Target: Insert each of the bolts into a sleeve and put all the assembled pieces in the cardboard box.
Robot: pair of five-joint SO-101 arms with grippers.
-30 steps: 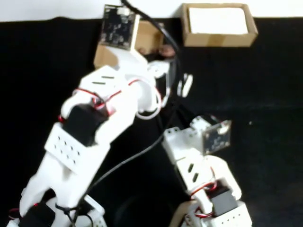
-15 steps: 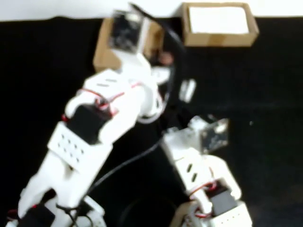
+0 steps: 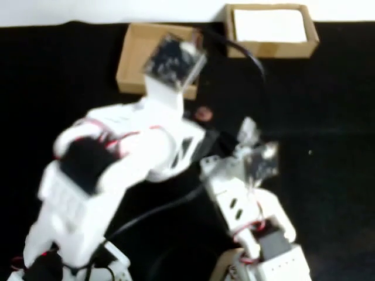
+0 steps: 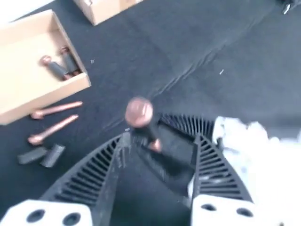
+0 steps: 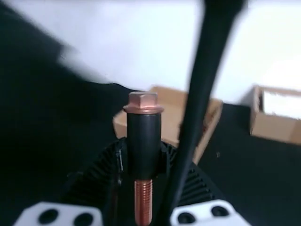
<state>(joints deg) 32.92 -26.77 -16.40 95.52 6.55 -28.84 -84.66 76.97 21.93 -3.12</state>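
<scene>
My right gripper [image 5: 142, 157] is shut on a black sleeve [image 5: 143, 139] that stands upright with a copper bolt [image 5: 143, 102] through it, the thread showing below. The same assembled piece [image 4: 141, 117] stands between the widely spread fingers of my open left gripper [image 4: 162, 141], close to one finger. From above, the bolt's copper head [image 3: 203, 113] lies between the two arms, short of the cardboard box [image 3: 132, 64]. The box [image 4: 28, 89] holds two assembled pieces [image 4: 61, 68]. Beside it lie two loose bolts [image 4: 55, 108] and two loose sleeves [image 4: 42, 154].
A second cardboard box [image 3: 269, 48] with white contents stands at the back right. The left arm's black cable [image 5: 197, 108] crosses right in front of the right gripper. The tabletop is black cloth [image 3: 328, 146], open on the right side.
The left arm has swung back from the cardboard box toward the table's middle. The copper bolt head has moved from beside the box toward the near side, while the right gripper has barely moved.
</scene>
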